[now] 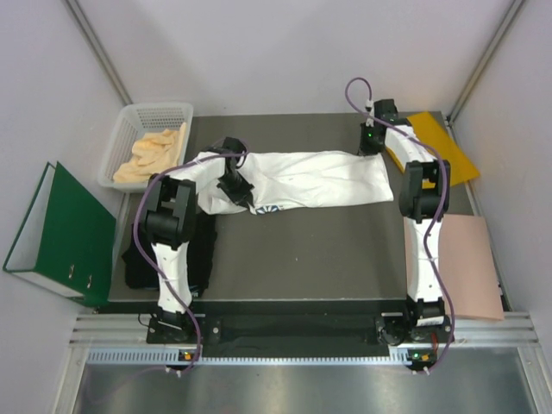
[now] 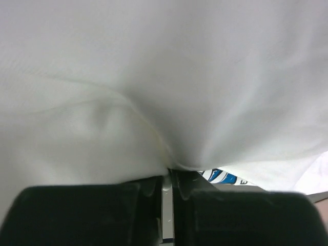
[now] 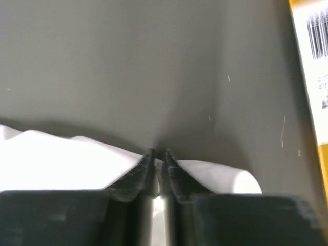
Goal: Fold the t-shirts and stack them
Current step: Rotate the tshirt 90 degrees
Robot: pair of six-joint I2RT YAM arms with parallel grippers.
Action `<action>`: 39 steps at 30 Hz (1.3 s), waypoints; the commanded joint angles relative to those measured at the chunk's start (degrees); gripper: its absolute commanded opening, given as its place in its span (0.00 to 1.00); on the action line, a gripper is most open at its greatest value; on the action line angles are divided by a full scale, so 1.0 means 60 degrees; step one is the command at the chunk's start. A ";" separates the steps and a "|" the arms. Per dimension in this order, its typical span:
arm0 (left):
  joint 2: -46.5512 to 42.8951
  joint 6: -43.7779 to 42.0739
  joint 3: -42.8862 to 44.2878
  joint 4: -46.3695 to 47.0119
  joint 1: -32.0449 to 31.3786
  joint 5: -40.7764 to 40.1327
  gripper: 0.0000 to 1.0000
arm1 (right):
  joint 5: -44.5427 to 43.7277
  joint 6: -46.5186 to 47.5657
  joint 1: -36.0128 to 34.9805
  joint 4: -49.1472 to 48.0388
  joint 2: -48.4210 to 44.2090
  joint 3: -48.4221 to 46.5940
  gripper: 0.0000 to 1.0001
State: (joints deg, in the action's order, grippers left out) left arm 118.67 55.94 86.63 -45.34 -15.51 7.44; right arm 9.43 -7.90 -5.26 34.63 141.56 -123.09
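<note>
Currently listed: white t-shirt (image 1: 319, 179), stretched as a band across the upper half of the desk (image 1: 310, 259), blue print at its lower left edge. Left fingers (image 2: 171, 180) pinched shut on a fold of it; right fingers (image 3: 159, 156) clamped on its edge, upper right. Black t-shirt (image 1: 136, 259) bunched at the desk's left edge beneath the left arm. Bare desk fills the lower centre. Orange envelope (image 1: 448, 147) at the upper right corner; pink sheet (image 1: 461, 263) along the right edge.

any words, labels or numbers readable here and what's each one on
Nothing reads clearly.
On the flat orange-yellow envelope, a white barcode label: print too blurred.
On the large white cloth t-shirt, a blue print: mostly hidden, unreadable.
</note>
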 commanded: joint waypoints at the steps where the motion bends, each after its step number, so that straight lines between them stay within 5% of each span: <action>1: 0.0874 -0.0037 0.1116 -0.0367 0.0079 -0.0829 0.00 | -0.0297 -0.0016 -0.0149 0.1945 -0.0637 0.0356 0.01; 12: 0.2851 -0.1221 0.4949 -0.0705 0.0373 -0.1812 0.00 | 0.0024 -0.0162 -0.0193 0.2679 -0.4327 0.5321 0.01; 19: 0.4755 -0.1517 0.8029 0.0714 0.0548 -0.0116 0.02 | 0.0507 -0.0499 -0.0880 0.3528 -0.6934 0.7929 0.05; 21: 0.5342 -0.1269 0.8804 0.1140 0.0738 0.1260 0.37 | 0.0508 -0.0602 -0.1304 0.3734 -0.7214 0.8326 0.09; 22: 0.5372 -0.1209 0.8838 0.1141 0.0768 0.1540 0.49 | 0.0494 -0.0689 -0.1423 0.3851 -0.7448 0.8487 0.20; 25: 0.4337 -0.1603 0.7175 0.1461 0.0754 0.1967 0.64 | 0.0494 -0.0836 -0.1658 0.3765 -0.7757 0.8489 0.37; 26: 0.3245 -0.1807 0.5486 0.1768 0.0739 0.2011 0.69 | 0.0436 -0.0851 -0.1658 0.3750 -0.7787 0.8430 0.42; 28: 0.2068 -0.1940 0.3851 0.2472 0.0739 0.1953 0.95 | 0.0043 -0.0836 -0.1658 0.3735 -0.7744 0.8066 0.52; 32: -0.0335 -0.1942 0.0308 0.2664 0.0724 0.2594 0.99 | -0.0355 -0.0749 -0.1629 0.3414 -0.7349 0.7552 0.54; 39: -0.1015 -0.1663 -0.2235 0.2972 -0.0636 0.5026 0.95 | -0.0269 -0.0719 -0.1337 0.3017 -0.6076 0.6003 0.54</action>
State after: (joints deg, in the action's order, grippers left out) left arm 114.06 45.54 78.43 -30.63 -13.06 28.01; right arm 8.27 -12.14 -14.72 55.35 101.08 -80.07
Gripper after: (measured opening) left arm 0.969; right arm 0.542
